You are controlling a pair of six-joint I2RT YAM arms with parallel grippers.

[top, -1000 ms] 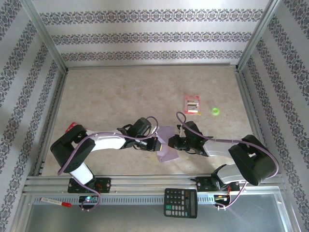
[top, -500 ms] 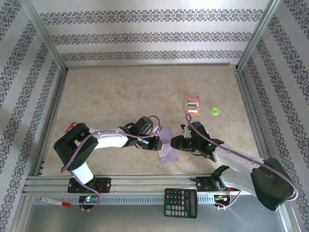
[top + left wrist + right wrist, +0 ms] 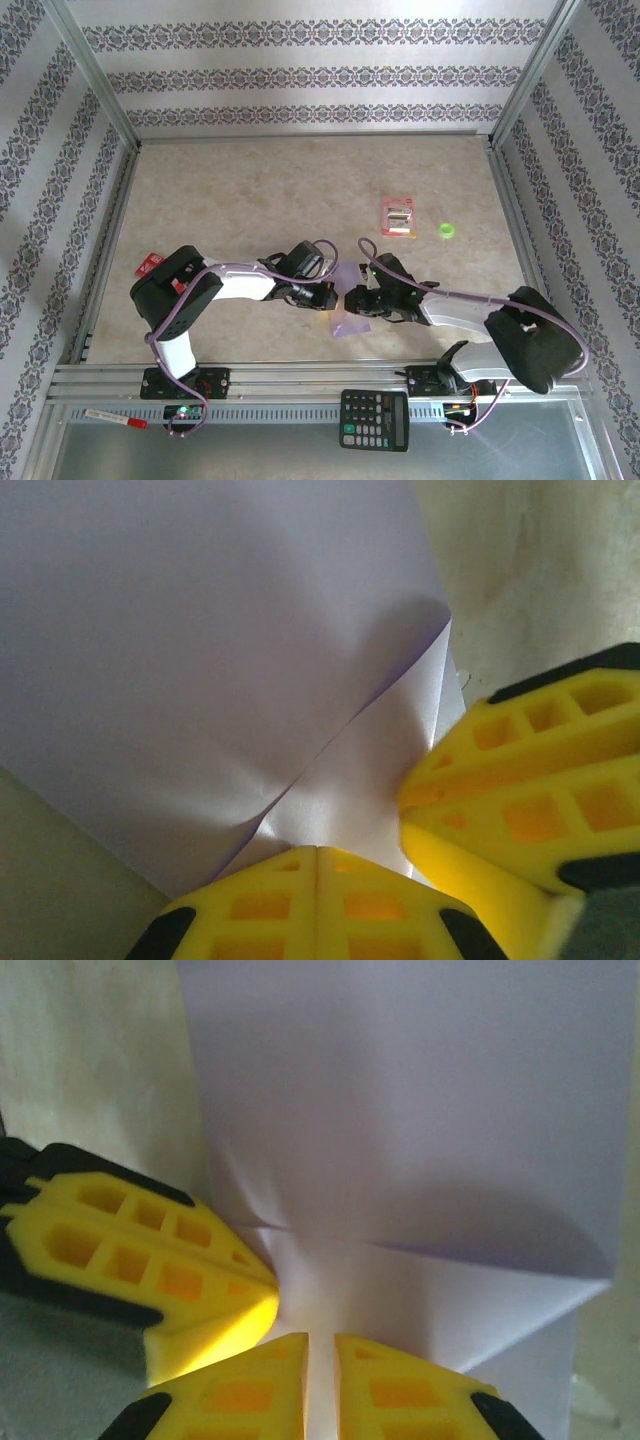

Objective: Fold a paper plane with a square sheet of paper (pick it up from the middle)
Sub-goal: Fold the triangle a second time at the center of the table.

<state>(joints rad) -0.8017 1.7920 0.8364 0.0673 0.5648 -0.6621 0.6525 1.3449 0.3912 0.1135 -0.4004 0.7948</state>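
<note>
The square sheet of paper [image 3: 350, 323] is pale lavender, creased and partly folded, and lies low at the table's middle between the two arms. My left gripper [image 3: 333, 297] comes in from the left. In the left wrist view its yellow fingertips meet, shut [image 3: 318, 852] on the sheet's folded edge [image 3: 200, 630]. My right gripper [image 3: 352, 300] faces it tip to tip. Its fingers stand a sliver apart [image 3: 320, 1345] with the paper [image 3: 400, 1090] running between them. Each wrist view has the other gripper's yellow finger beside the pinch. The paper plane is not made yet.
A red-and-white packet [image 3: 399, 216] and a small green ring [image 3: 446, 231] lie further back on the right. A small red item [image 3: 150, 263] sits at the left edge. A calculator [image 3: 374, 419] and a marker [image 3: 115, 418] rest on the metal rail in front.
Both grippers have closed in on each other over the paper. The right arm swung out to the right and came back. Less of the sheet shows now.
</note>
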